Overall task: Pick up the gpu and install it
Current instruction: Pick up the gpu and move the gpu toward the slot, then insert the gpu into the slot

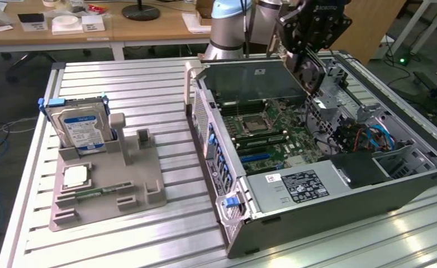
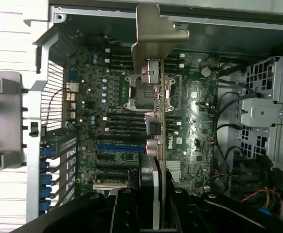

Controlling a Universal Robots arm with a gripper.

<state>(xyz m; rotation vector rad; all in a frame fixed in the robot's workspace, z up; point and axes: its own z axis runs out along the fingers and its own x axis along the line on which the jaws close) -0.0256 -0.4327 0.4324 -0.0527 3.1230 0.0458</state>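
A black robot gripper (image 1: 309,53) is clamped on the gpu (image 1: 308,75), a thin black expansion card with a silver metal end bracket (image 2: 156,34). It holds the card in the air above the open grey computer case (image 1: 316,184), which lies on the slatted metal counter (image 1: 129,84). The card hangs on edge over the green motherboard (image 2: 107,97) and clear of it, probably so its connector edge can meet a slot. Beside the case, a grey plastic parts holder (image 1: 122,184) carries a blue-labelled silver hard drive (image 1: 80,125).
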